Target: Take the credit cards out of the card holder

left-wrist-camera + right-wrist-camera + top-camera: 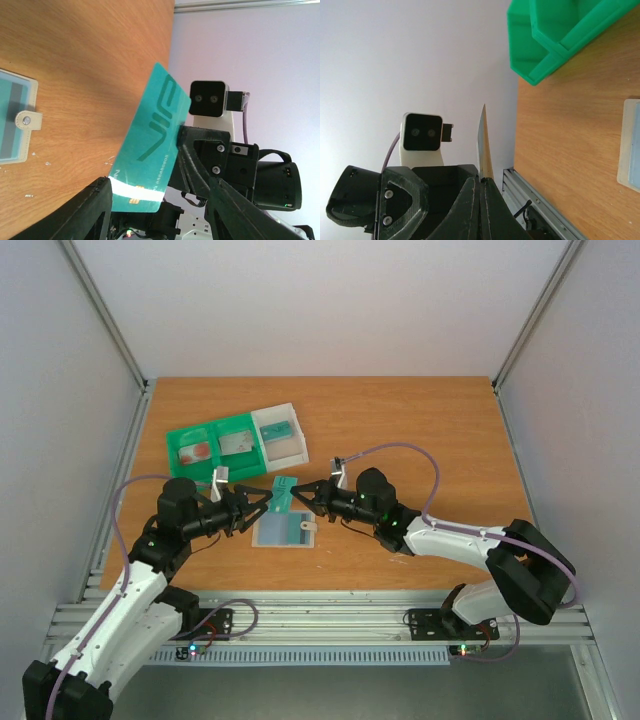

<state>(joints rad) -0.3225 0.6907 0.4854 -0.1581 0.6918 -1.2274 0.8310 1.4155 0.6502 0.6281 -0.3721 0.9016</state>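
The pale blue-grey card holder [285, 531] lies flat on the table with its white tab [27, 120] on the right edge; it also shows in the right wrist view [632, 145]. A teal credit card [283, 492] marked VIP [155, 142] hangs in the air above it. My right gripper [304, 496] is shut on one end of this card, seen edge-on [482, 145]. My left gripper [256, 507] is open, its jaws spread around the card's other end [145, 197]. Other cards lie in the tray: a red one [197, 450], a grey one [237, 444] and a teal one [280, 428].
A green-and-white three-compartment tray [222, 424] stands behind the grippers at the left-middle; its green corner shows in the right wrist view [555, 40]. Grey walls and rails enclose the wooden table [420, 440].
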